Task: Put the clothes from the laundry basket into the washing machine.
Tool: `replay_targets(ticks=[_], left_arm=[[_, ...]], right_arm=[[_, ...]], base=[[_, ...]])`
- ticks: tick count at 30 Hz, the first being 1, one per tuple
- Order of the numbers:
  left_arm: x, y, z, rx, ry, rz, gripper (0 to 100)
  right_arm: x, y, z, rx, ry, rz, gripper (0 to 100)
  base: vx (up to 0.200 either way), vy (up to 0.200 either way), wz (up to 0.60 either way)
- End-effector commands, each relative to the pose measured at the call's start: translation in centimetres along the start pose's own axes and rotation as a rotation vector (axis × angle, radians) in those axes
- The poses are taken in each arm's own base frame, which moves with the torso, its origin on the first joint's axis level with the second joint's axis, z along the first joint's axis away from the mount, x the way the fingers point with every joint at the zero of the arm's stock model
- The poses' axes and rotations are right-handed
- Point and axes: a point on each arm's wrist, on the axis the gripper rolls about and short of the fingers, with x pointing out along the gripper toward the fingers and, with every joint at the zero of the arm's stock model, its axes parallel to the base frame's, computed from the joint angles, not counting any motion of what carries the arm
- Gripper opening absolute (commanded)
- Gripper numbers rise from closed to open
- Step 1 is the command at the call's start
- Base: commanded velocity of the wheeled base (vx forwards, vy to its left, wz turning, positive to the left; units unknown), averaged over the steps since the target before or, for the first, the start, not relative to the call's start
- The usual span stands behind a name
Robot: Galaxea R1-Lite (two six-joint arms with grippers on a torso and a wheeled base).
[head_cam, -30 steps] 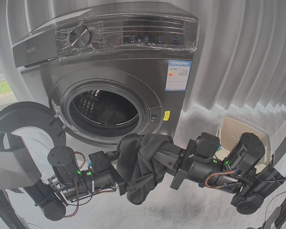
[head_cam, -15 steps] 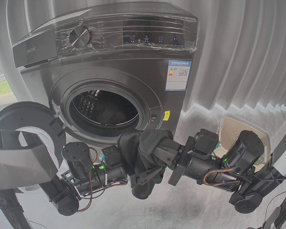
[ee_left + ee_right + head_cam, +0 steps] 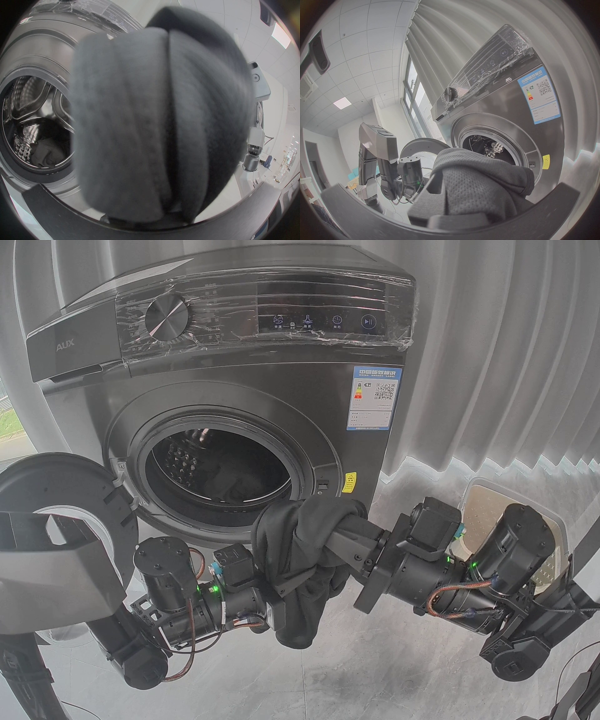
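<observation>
Dark grey cloth (image 3: 299,552) hangs at centre, with the right gripper (image 3: 340,539) clamped on it from 4 o'clock. Left gripper (image 3: 280,609) is under it at 7, grip can't tell. Basket (image 3: 494,485) at 3, open door (image 3: 62,480) at 9. Washing machine (image 3: 262,390) at 12. Left wrist view shows clothes (image 3: 43,154) in the drum.

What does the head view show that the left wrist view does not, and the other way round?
The head view adds the laundry basket on the floor at the robot's right, the control dial, the blue label and the swung-open door. The left wrist view adds a grey piece of clothing lying low in the drum, a spot too dark to read from the head. Both show the dark garment held up before the washing machine.
</observation>
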Motion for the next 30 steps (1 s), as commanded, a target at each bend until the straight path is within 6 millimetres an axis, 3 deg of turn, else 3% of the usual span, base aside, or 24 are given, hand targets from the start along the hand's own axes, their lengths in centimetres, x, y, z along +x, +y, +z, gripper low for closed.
replay_targets(ticks=[1,11,19,30], left_arm=[[-0.4,0.3,0.6,0.007,-0.020,0.013,0],[-3.9,-1.1,2.9,0.024,-0.048,0.005,0],[-4.1,-1.1,3.6,0.029,-0.076,0.012,0],[-4.1,-1.1,4.0,0.033,-0.093,0.018,0]], right_arm=[[-0.1,-0.5,0.3,-0.006,-0.012,-0.020,0],[-0.4,-3.5,0.1,-0.020,-0.008,-0.114,0],[-0.9,-3.5,-1.8,-0.001,0.062,-0.139,0],[-0.9,-3.2,-1.8,0.002,0.062,-0.130,0]], base=[[0.000,0.000,0.00],[0.000,0.000,0.00],[0.000,0.000,0.00],[0.000,0.000,0.00]])
